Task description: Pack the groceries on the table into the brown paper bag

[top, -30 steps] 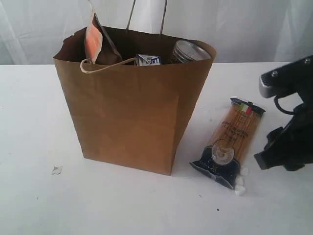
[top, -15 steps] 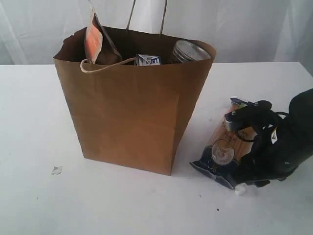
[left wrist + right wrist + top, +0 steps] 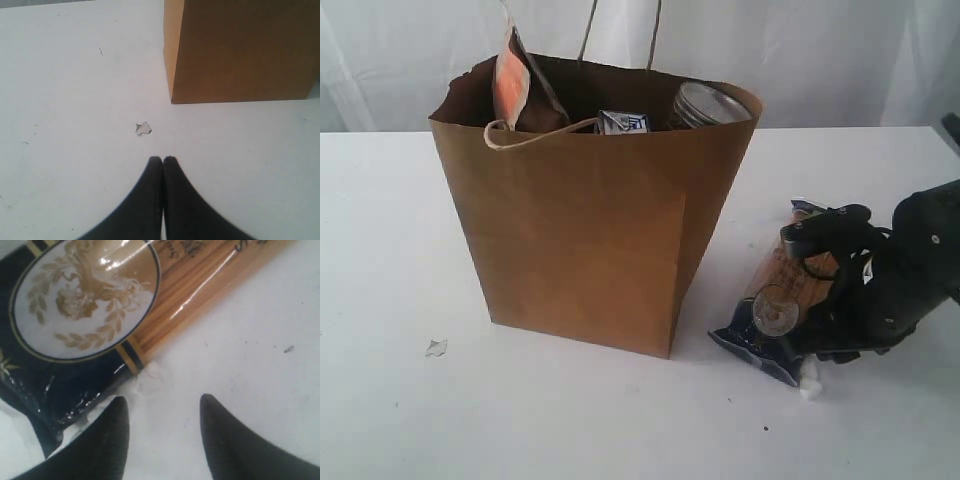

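The spaghetti packet [image 3: 772, 308] lay flat on the worktop [image 3: 400, 400] just right of the brown paper bag [image 3: 590, 230], so the right jaws, spread and empty beside its near dark end, probably needed to straddle its width before closing, while the left jaws sat pressed together

Matt kraft brown paper bag [image 3: 585, 230]; glossy clear-film spaghetti packet [image 3: 150, 305]; smooth matt white table [image 3: 390, 240]; shiny jar lid [image 3: 712, 102].

Your right arm [image 3: 880, 285] has swung in from the right and dropped onto the spaghetti [image 3: 772, 305], now covering the packet's right side. Over the last half second it has shifted slightly left, its gripper [image 3: 162, 407] spread beside the dark end.
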